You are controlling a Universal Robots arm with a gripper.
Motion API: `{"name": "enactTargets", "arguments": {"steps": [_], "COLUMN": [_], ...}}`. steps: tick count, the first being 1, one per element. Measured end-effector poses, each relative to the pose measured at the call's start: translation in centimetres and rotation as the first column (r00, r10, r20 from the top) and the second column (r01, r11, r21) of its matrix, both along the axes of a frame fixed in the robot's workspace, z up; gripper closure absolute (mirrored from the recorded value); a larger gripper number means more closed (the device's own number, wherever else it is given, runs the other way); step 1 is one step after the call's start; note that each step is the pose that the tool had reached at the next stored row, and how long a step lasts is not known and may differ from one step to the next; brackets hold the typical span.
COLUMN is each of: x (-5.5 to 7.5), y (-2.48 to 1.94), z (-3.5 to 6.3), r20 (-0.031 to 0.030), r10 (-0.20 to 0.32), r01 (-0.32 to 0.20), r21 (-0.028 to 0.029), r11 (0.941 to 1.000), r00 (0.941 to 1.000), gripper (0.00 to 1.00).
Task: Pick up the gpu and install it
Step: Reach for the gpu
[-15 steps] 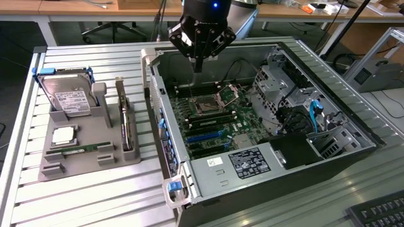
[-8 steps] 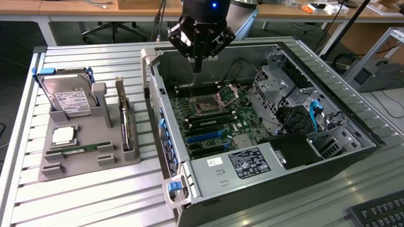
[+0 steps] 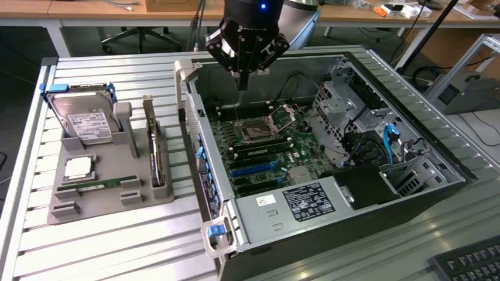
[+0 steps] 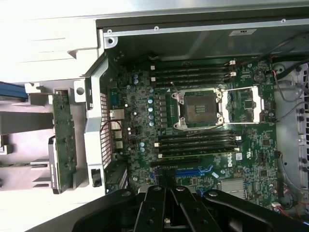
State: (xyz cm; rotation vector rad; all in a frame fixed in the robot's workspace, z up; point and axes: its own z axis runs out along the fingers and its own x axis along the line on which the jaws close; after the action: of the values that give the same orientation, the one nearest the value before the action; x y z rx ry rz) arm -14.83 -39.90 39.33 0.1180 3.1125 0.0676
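A slatted metal table (image 3: 102, 257) is carrying the whole job, with wooden desks (image 3: 78, 9) and an office chair (image 3: 140, 35) sitting behind it and the corner of a keyboard (image 3: 469, 263) poking in at the near edge.

The arm (image 3: 258, 9) is running out of sight at the top, so I am seeing just its last stretch. The gpu (image 3: 156, 153) is standing on edge in a slot of the grey holder (image 3: 109, 199) on the exterior view's left, beside the hard drive (image 3: 90, 120). It is showing me mostly its thin edge, its lower part is sinking into the slot, and its face is hard to make out. In the wrist view the gripper's own black body is covering the nearer part of the motherboard (image 3: 262, 158), and the blue expansion slot (image 4: 186, 170) is peeking out just above it.

The computer case (image 3: 406, 202) is lying open side up, its walls ringing the board. A narrow strip of bare table is separating it from the holder. Over the CPU socket (image 3: 258, 130) the space is standing open. Toward the exterior view's right, the drive cage (image 3: 343, 99) and a blue cable (image 3: 388, 140) are crowding in.

The gripper (image 3: 243, 85) is hovering over the board near the case's far wall, fingers pressed together, gripping nothing and touching nothing, well apart from the gpu.
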Motion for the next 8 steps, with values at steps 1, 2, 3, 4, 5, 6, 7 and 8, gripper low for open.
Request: {"name": "enactTargets", "arguments": {"steps": [1, 2, 3, 4, 5, 6, 7, 8], "x": [-0.06, -0.09, -0.11, -0.15, -0.17, -0.2, -0.23, -0.27], "y": [0.0, 0.0, 0.0, 0.0, 0.0, 0.0, 0.0, 0.0], "z": [0.0, 0.0, 0.0, 0.0, 0.0, 0.0, 0.0, 0.0], "r20": [0.0, 0.0, 0.0, 0.0, 0.0, 0.0, 0.0, 0.0], "r10": [0.0, 0.0, 0.0, 0.0, 0.0, 0.0, 0.0, 0.0], "r01": [0.0, 0.0, 0.0, 0.0, 0.0, 0.0, 0.0, 0.0], "r21": [0.0, 0.0, -0.0001, 0.0, 0.0, 0.0, 0.0, 0.0], "r11": [1.0, 1.0, 1.0, 1.0, 1.0, 1.0, 1.0, 1.0], "r00": [1.0, 1.0, 1.0, 1.0, 1.0, 1.0, 1.0, 1.0], "gripper": [0.9, 0.9, 0.9, 0.9, 0.9, 0.9, 0.9, 0.9]}}
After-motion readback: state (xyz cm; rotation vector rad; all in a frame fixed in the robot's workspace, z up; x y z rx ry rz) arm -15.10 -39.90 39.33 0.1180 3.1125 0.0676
